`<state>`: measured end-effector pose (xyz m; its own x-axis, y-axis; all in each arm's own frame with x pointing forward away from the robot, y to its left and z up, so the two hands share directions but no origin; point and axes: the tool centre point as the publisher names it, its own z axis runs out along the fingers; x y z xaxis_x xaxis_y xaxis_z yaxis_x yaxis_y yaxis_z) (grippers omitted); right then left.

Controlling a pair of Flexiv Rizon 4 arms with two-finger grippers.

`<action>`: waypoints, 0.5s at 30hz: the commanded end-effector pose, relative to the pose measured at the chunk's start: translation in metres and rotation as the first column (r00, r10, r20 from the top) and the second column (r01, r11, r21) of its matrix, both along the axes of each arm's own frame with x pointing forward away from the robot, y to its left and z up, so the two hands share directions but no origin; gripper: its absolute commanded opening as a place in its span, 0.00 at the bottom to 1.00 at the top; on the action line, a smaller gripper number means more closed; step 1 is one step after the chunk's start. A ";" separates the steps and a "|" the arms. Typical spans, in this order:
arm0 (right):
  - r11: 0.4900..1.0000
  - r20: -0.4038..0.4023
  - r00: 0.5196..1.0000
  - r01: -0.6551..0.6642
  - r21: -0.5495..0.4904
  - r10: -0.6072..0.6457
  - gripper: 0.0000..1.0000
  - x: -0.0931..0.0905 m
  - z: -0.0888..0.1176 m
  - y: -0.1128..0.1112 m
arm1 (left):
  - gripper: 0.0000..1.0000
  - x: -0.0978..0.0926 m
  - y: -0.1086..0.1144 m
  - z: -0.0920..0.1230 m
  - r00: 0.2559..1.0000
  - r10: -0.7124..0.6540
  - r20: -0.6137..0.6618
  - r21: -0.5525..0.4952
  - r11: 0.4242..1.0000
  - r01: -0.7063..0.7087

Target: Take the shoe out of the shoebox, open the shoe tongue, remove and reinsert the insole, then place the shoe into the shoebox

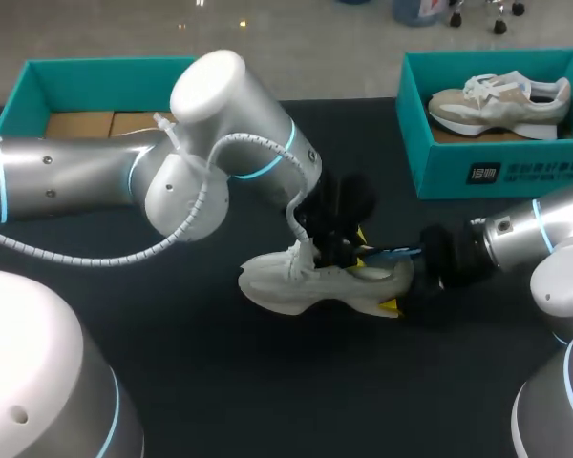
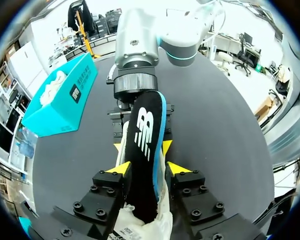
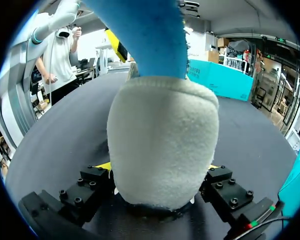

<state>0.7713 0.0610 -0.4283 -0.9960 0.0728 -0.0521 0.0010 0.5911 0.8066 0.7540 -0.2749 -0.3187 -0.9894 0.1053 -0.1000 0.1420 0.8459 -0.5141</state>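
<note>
The shoe (image 1: 286, 286) is out on the tabletop (image 1: 220, 382) at mid-frame of the head view, its heel clenched in the right jaws. The left jaws are open around the insole (image 2: 145, 145), which stands partly out of the shoe. Unboxing looks done. I cannot tell whether the insole is coming out or going back. Return to the shoebox (image 1: 105, 65), upper left, remains.

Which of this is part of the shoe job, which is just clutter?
Job: shoe, heel in right gripper; insole, between open left jaws; empty shoebox, probably its own.
Lying about: second shoebox, with the other shoe in it.
</note>
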 end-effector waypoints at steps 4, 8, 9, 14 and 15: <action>1.000 0.001 1.000 0.001 -0.004 -0.001 0.00 0.000 -0.004 0.001 | 0.31 0.001 -0.005 -0.010 0.999 0.014 0.037 0.007 1.000 -0.015; 1.000 0.001 1.000 0.001 -0.004 -0.001 0.00 0.000 -0.004 0.001 | 0.26 0.001 -0.009 -0.015 0.998 0.011 0.061 0.024 1.000 -0.013; 1.000 0.001 1.000 0.001 -0.004 -0.001 0.00 0.000 -0.004 0.001 | 0.25 0.002 -0.010 -0.017 0.998 0.011 0.063 0.028 1.000 -0.013; 1.000 0.001 1.000 0.001 -0.004 -0.001 0.00 0.000 -0.004 0.001 | 0.24 0.003 -0.012 -0.023 0.998 0.010 0.065 0.035 0.999 -0.012; 1.000 0.001 1.000 0.001 -0.004 -0.001 0.00 0.000 -0.004 0.001 | 0.20 0.003 -0.013 -0.023 0.998 0.010 0.067 0.035 0.999 -0.013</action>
